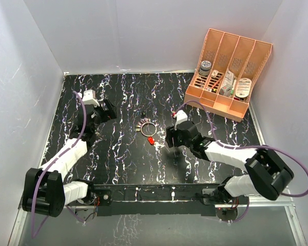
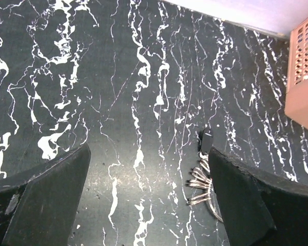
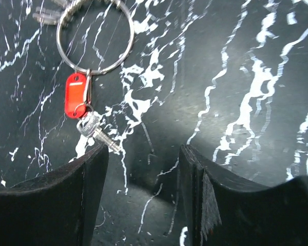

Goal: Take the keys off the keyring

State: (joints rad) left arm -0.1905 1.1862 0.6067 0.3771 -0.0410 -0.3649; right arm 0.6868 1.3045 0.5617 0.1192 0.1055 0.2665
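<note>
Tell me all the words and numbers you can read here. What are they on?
No text can be read.
Red tag: a small pale mark, no letters visible.
Packets in the organiser: labels too small to read.

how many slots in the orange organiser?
4. They sit side by side in the orange organiser at the far right corner of the table, running left to right; each holds small items. None seem hidden.

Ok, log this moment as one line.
left gripper: open, empty, beside keys | right gripper: open, empty, near red tag | keyring: on table, keys attached
</note>
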